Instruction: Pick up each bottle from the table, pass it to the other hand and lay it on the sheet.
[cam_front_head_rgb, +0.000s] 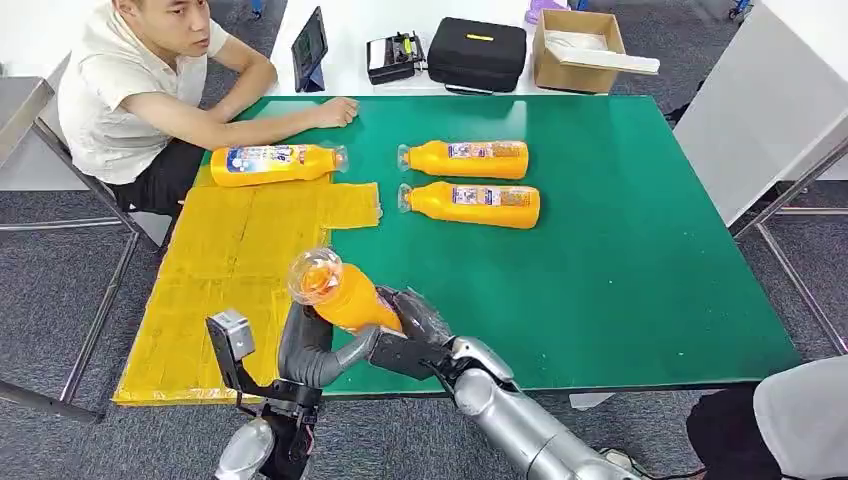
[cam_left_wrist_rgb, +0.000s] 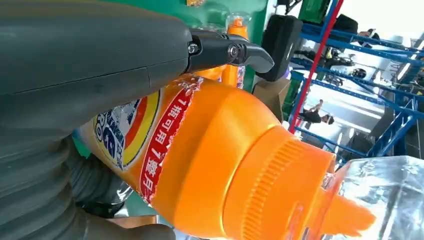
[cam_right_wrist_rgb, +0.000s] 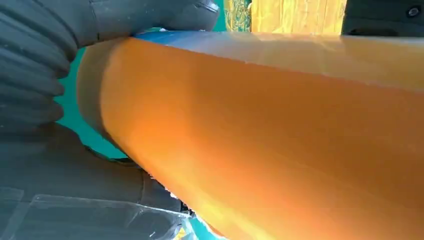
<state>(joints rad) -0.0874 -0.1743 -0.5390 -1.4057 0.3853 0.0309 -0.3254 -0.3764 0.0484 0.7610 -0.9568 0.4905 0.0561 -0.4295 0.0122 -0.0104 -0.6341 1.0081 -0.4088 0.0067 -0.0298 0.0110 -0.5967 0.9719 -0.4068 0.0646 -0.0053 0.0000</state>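
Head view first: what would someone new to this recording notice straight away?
An orange bottle is held up near the table's front edge, clear cap towards the camera, with both the left hand and the right hand around it. One bottle already lies at the far end of the yellow sheet, two more bottles wait on the green table, and a seated person rests an arm on its far corner.

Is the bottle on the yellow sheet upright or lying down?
Lying down: the bottle rests on its side at the yellow sheet's far edge, cap pointing right.
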